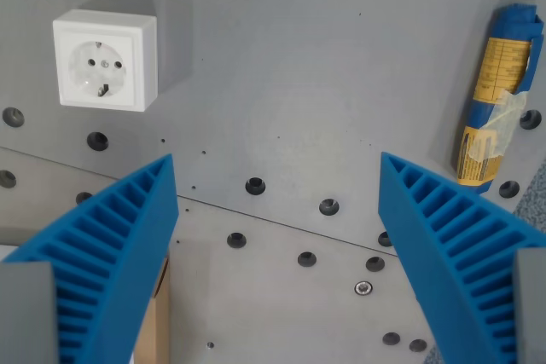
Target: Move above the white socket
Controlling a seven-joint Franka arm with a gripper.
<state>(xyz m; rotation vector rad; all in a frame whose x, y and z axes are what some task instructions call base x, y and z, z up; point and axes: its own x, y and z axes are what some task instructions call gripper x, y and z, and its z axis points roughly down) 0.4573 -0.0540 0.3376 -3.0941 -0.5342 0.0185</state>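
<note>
The white socket (104,60) is a square box with a round recess and two pin holes, lying on the grey metal plate (299,83) at the wrist view's upper left. My gripper (277,159) is open, its two blue ribbed fingers (119,245) spread wide at the bottom of the view. Nothing sits between them. The socket lies beyond and to the left of the left fingertip, apart from it.
A rolled blue and yellow packet (499,95) lies at the wrist view's upper right edge. The plate has several round bolt holes (255,185) and a seam running across it. A brown wooden piece (153,330) shows at the bottom left.
</note>
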